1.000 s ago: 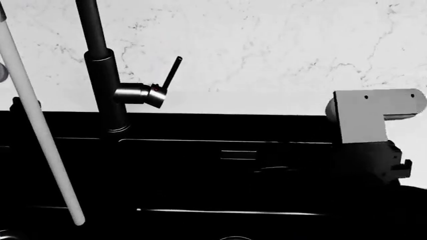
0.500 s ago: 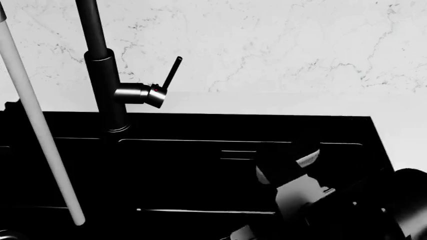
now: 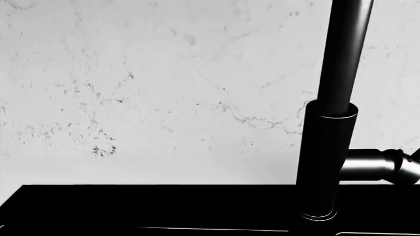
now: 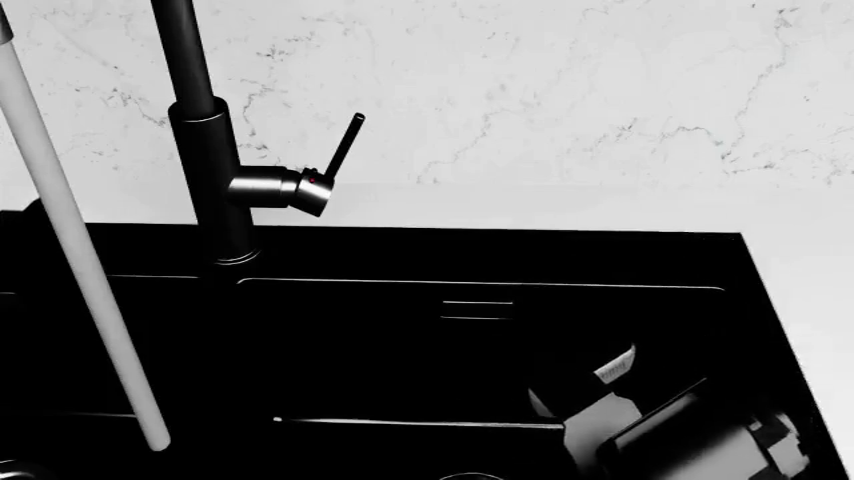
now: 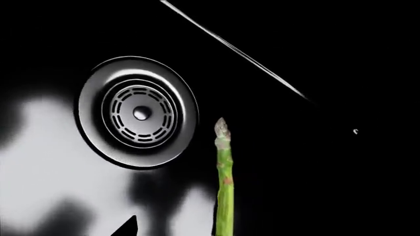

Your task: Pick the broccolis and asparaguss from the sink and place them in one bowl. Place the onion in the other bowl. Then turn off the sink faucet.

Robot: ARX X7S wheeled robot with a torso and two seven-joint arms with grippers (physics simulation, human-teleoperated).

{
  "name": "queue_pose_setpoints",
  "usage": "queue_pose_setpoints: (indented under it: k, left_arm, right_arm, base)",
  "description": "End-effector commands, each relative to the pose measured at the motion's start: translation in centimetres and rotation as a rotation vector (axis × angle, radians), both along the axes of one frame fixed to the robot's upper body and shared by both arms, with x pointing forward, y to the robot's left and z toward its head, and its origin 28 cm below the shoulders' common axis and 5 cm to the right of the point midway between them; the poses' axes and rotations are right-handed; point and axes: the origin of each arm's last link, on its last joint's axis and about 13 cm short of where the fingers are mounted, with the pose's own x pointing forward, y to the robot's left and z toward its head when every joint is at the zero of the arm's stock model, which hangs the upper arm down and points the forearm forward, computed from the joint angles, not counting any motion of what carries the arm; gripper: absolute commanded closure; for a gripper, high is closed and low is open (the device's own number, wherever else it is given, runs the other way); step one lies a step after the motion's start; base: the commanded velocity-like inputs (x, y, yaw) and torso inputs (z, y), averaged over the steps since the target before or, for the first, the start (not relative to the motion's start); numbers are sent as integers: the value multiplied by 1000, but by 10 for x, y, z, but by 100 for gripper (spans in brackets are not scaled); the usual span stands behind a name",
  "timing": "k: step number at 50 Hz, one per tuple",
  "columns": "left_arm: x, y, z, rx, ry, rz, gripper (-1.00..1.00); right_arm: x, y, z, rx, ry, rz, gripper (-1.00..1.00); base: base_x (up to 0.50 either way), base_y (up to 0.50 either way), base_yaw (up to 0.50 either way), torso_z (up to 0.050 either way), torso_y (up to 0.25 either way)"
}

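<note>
Marble backsplash fills most of the left wrist view, with the sink faucet (image 3: 325,147) rising as a black column from the back edge of the sink (image 3: 131,209); the steel-grey side joint shows beside it, and no part of the left gripper appears, so its state is out of sight.

Head view next: the faucet's thin lever (image 4: 344,146) stands tilted up, and a pale stream of water (image 4: 80,260) slants down into the left basin (so the tap is evidently not yet off). The right arm (image 4: 667,425) is down in the right basin, but its jaws are lost against the black, so I cannot tell how wide they stand.

Right wrist view: one asparagus (image 5: 224,182) lies on the basin floor, its tip just beside the ribbed metal drain (image 5: 137,113). Only a dark sliver at the frame's edge may belong to the gripper.

Risk, as I judge it: the slim spear on a slick floor could roll or skid toward the drain if the fingers close off-centre.
</note>
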Motion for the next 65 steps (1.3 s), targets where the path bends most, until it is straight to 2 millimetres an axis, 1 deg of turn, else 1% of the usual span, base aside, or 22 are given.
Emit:
queue_pose_setpoints:
  k: [1,9,16,17,18,19,20,24,28,32,40,48,65]
  left_arm:
    - [-3,0,-3,-9,11,4,-100]
    - [-3,4,0,-34,4,17,-100]
    - [0,5,-2,-49,1,20,-100]
    - [-1,4,0,-157,17,3,-100]
    - [-2,4,1,-184,25,-1,-100]
    - [-2,4,2,-133,-20,0,-100]
    - [-1,4,-1,-46,-52,17,-100]
    - [-5,4,-5,-63,-33,-12,-100]
    - [-4,4,-10,-65,-29,-17,-100]
    - [-4,4,-9,-74,-29,-16,-100]
    - [-5,9,-10,-73,-27,-7,-100]
    - [-6,12,-10,-70,-31,1,-100]
    - [-5,12,-9,-81,-37,6,-100]
  right_arm:
    - [7,-11,-22,-12,-10,-48,-100]
    - [12,-11,-17,-8,-24,-46,-100]
    - [6,-11,-20,42,-15,-65,-100]
    - [6,-11,-20,51,-19,-71,-100]
    - [6,-11,-19,51,-20,-71,-100]
    - [6,-12,-18,54,-22,-76,-100]
    - [7,-12,-17,58,-28,-79,-100]
    - [8,-13,-14,79,-41,-92,-100]
    - [8,-15,-8,78,-45,-96,-100]
    - [11,-16,-2,67,-56,-99,-100]
    - [14,-13,-6,72,-52,-94,-100]
    - [19,-11,-4,73,-42,-79,-100]
    - [20,-13,0,71,-48,-97,-100]
  base:
    - [0,0,0,0,0]
    - [0,0,0,0,0]
    - [0,0,0,0,0]
    - [0,0,0,0,0]
    - [0,0,0,0,0]
    - [0,0,0,0,0]
    - [0,0,0,0,0]
    - [0,0,0,0,0]
    - [0,0,0,2,-37]
    - [0,0,0,8,-150]
    - [0,0,0,8,-150]
    - [0,0,0,8,-147]
    - [0,0,0,9,-144]
